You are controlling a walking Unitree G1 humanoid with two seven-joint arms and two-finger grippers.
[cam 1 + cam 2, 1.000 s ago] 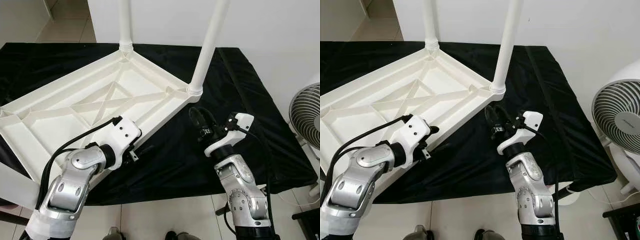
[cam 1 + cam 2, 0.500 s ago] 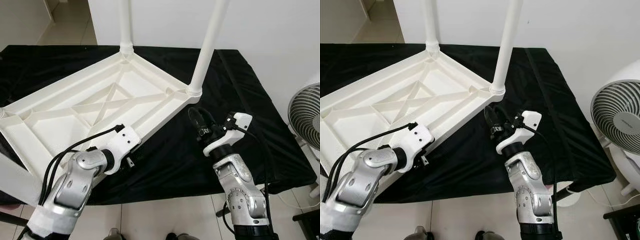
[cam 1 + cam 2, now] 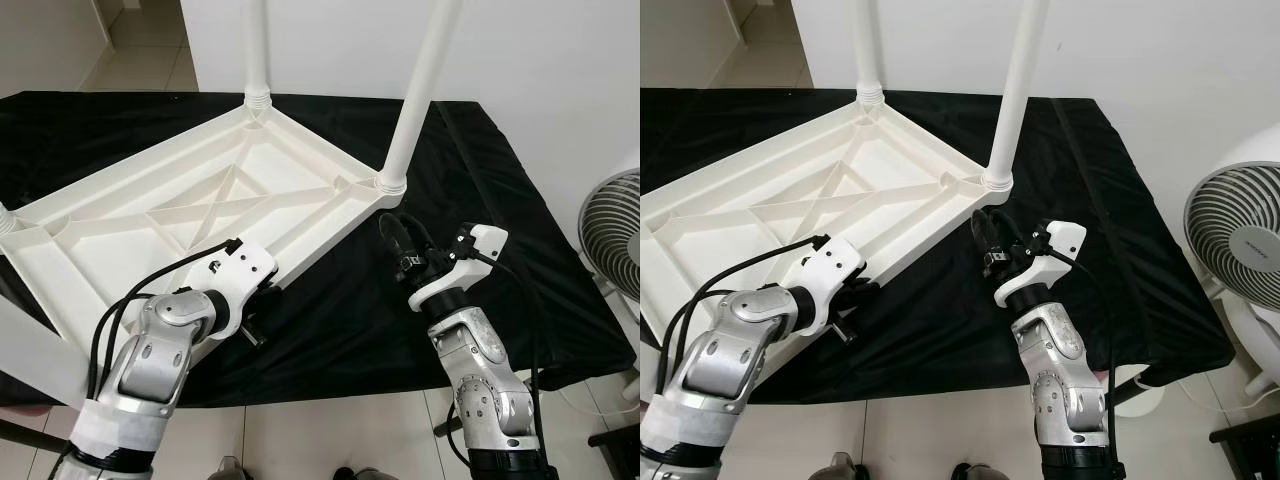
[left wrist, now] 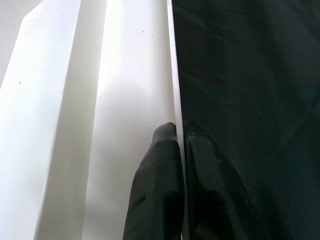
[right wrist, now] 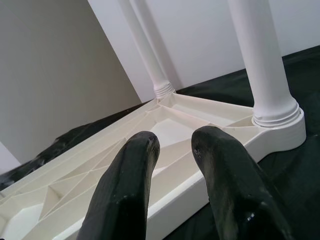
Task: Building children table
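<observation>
Left wrist view, left gripper pinching smooth white tabletop rim, right gripper parted, empty.

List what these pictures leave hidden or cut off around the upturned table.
- Tops of both fitted legs: cut by the top edge in the eye views.
- Tabletop near-left corner: behind the left arm, and cut by the frame edge.
- Left gripper: how far its fingers reach under the rim is hidden by the rim itself.
- Fan: cut by the right edge.

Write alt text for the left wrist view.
The left end effector pinches the thin rim of the upturned white tabletop, one black finger on either side. Black cloth covers the surface beyond the rim.
</observation>
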